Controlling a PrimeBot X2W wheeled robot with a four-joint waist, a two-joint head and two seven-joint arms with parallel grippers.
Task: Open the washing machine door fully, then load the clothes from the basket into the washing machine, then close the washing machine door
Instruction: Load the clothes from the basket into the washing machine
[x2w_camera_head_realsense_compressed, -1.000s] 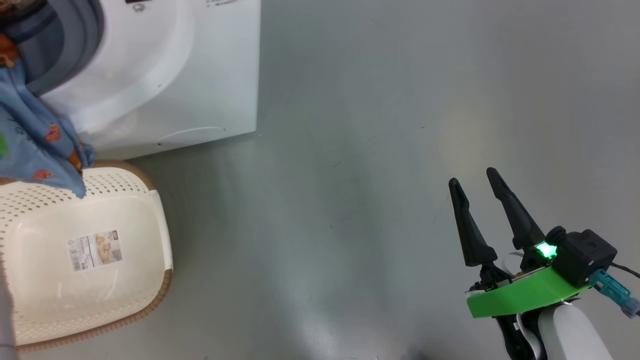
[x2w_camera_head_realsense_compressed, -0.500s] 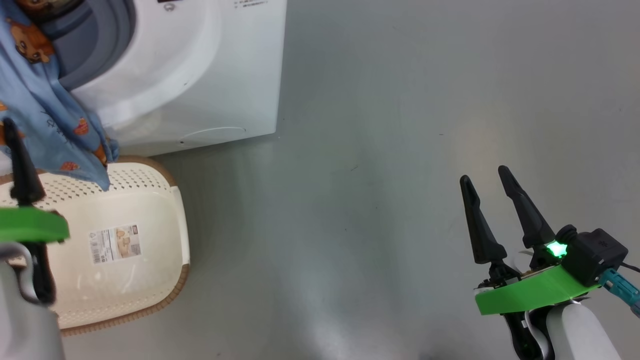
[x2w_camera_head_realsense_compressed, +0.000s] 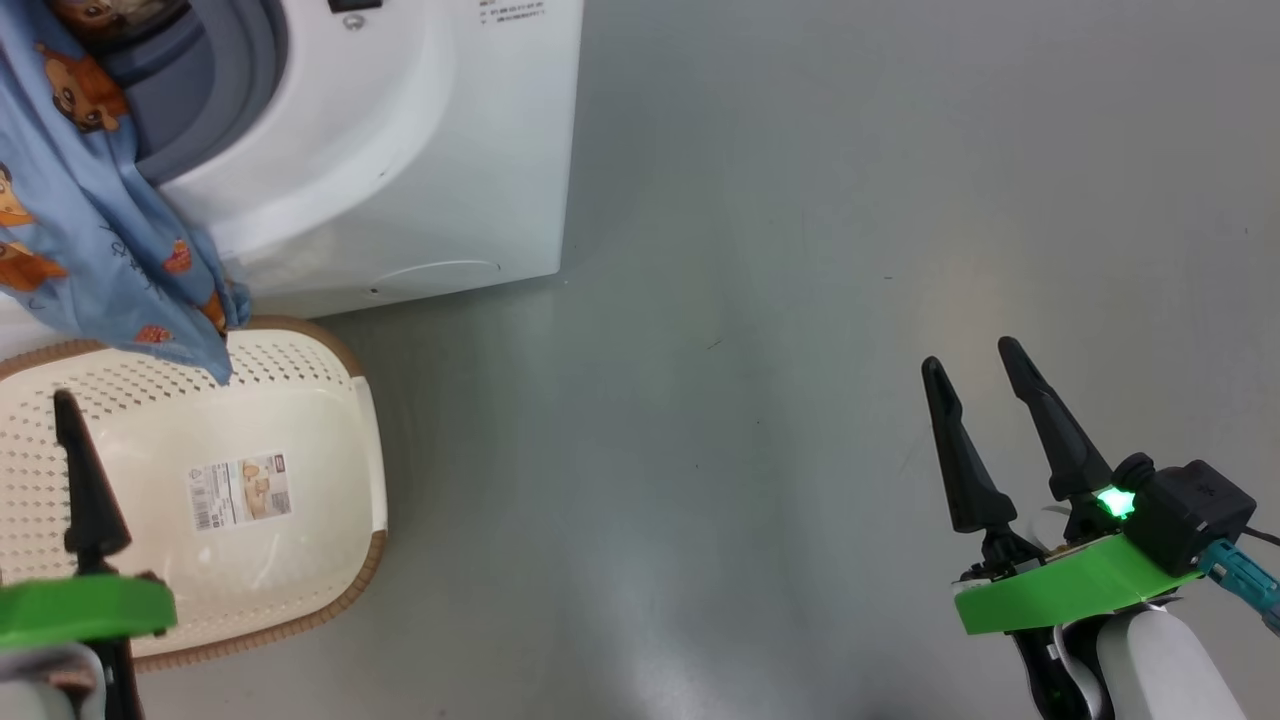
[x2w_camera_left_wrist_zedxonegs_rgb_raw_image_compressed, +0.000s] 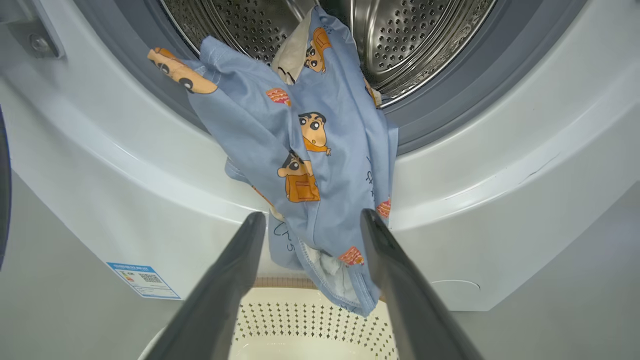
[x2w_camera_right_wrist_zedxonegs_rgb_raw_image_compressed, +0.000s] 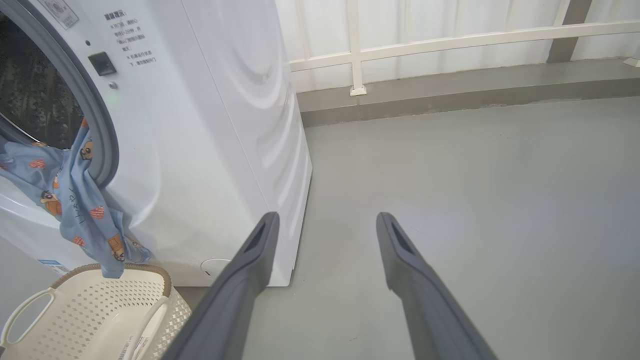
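Left gripper (x2w_camera_left_wrist_zedxonegs_rgb_raw_image_compressed: 312, 214) has withdrawn, open and empty; clothes (x2w_camera_left_wrist_zedxonegs_rgb_raw_image_compressed: 310, 150) overhang the washing machine (x2w_camera_left_wrist_zedxonegs_rgb_raw_image_compressed: 500, 175) rim: loading incomplete. Right gripper (x2w_camera_head_realsense_compressed: 969, 352) open.

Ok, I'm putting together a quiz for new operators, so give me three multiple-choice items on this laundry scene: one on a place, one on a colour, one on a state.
1. Where is the blue garment?
A. Lying flat on the floor.
B. Hanging out of the washing machine mouth, its lower end over the basket.
C. Wholly inside the basket.

2. What colour is the basket's rim?
A. Brown.
B. Green.
C. Black.

3. How is the right hand?
A. Shut on cloth.
B. Shut on a basket handle.
C. Open and holding nothing.

Answers: 1 B, the cloth drapes over the machine's front lip above the basket. 2 A, a brown woven-look band edges the cream plastic. 3 C, its fingers stand apart with nothing between them.
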